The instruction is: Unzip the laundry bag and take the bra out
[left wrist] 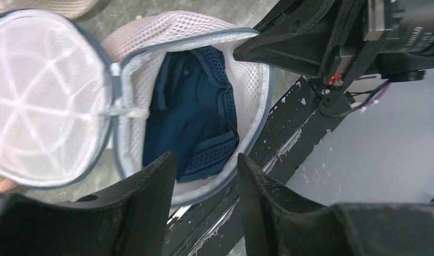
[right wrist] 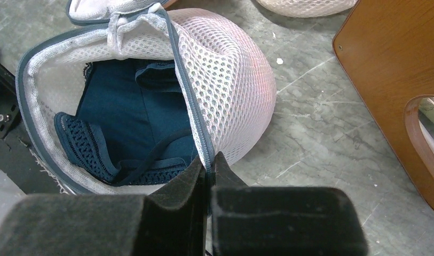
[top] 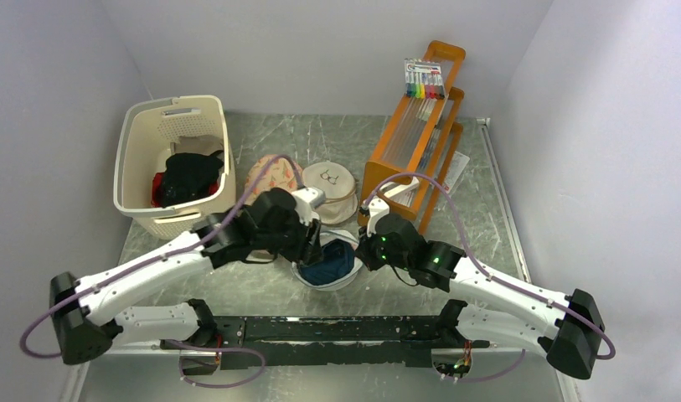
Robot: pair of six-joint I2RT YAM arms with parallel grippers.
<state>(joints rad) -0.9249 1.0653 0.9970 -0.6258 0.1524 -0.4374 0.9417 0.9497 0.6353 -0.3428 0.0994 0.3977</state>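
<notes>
Overhead view of the counter point(top: 320, 138). The laundry bag point(top: 343, 276) lies open at 6 o'clock, just off the black base rail point(top: 320, 331), with a dark blue bra point(top: 335, 261) showing inside. The left end effector point(top: 313, 249) sits over the bag's 10 o'clock edge and the right end effector point(top: 363, 251) at its 3 o'clock edge; their jaw stance cannot be read from here. A peach bag point(top: 268, 174) and a beige bag point(top: 335, 191) lie side by side at the laundry bag's 12 o'clock. A basket point(top: 140, 138) of dark clothes point(top: 188, 176) stands at 10 o'clock. An orange rack point(top: 414, 146) at 2 o'clock carries a marker pack point(top: 425, 79).
</notes>
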